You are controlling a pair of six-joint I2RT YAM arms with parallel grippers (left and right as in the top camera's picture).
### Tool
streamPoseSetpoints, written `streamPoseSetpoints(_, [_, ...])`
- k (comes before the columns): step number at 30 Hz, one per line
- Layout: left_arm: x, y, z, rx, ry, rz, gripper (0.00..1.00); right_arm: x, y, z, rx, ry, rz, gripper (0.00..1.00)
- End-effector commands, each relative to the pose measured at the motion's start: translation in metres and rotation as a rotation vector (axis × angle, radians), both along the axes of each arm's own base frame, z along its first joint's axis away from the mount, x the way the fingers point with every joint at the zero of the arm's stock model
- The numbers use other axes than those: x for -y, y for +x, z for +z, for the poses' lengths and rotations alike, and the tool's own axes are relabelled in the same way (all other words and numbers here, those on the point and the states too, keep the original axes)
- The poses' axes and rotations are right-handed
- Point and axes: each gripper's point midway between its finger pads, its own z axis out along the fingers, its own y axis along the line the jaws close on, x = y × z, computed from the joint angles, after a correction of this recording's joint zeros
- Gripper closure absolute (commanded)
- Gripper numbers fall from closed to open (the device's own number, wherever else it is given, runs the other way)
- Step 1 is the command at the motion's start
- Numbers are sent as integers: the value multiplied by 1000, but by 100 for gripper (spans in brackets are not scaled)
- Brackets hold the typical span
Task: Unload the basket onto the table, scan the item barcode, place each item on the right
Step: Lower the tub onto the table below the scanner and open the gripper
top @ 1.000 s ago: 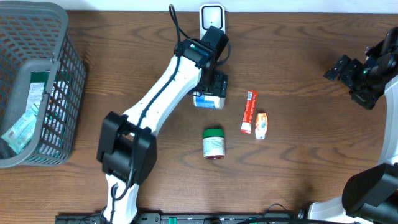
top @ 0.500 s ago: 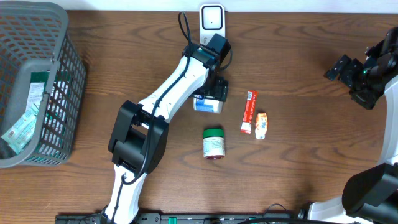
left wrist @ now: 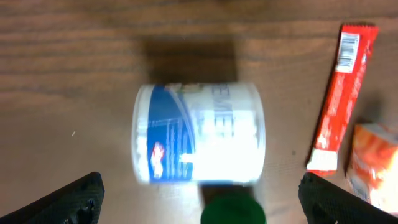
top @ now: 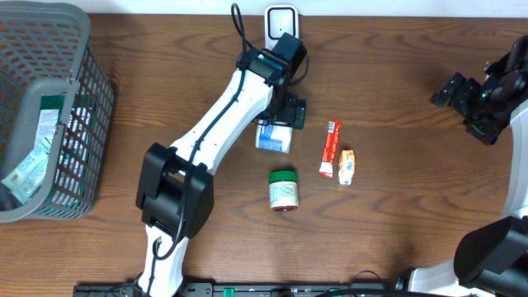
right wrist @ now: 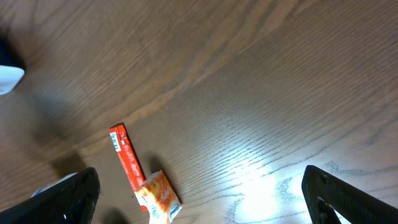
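Note:
A white tub with a blue label (top: 274, 137) lies on its side on the wooden table, just below my left gripper (top: 290, 112). In the left wrist view the tub (left wrist: 199, 143) rests free on the wood ahead of the left gripper (left wrist: 200, 190), whose jaws stand wide open and apart from it. I cannot make out a barcode on the blurred label. The white scanner (top: 281, 23) stands at the table's far edge, behind the left arm. My right gripper (top: 474, 103) hovers open at the far right, and in its wrist view the right gripper (right wrist: 199, 190) holds nothing.
A green-lidded jar (top: 284, 190) lies below the tub. A red bar (top: 331, 148) and an orange packet (top: 347, 166) lie to its right; the bar (right wrist: 127, 165) and packet (right wrist: 158, 196) also show to the right wrist. A grey basket (top: 82, 115) holding packets stands at the left.
My left gripper's jaws have widened and let go of the tub, which has settled on the table slightly toward me. The right arm has not moved.

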Motion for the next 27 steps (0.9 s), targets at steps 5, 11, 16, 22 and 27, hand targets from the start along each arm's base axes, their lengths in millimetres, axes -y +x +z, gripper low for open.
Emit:
streamPoseSetpoints(5, [-18, -5, 15, 17, 80, -14, 36, 2, 1, 13, 34, -8, -14, 1])
streamPoseSetpoints(11, [-31, -4, 0, 29, 155, -6, 74, 2, 1, 13, 34, -7, -14, 1])
streamPoseSetpoints(16, [-25, 6, -13, 67, 128, 0, 76, 2, 1, 13, 34, -8, -14, 1])
streamPoseSetpoints(22, [-28, 0, -26, 43, 141, -2, 75, 2, 1, 13, 34, -8, -14, 1])
streamPoseSetpoints(27, [-40, -20, -27, -38, 192, -12, 75, 2, 1, 13, 34, -7, -14, 1])
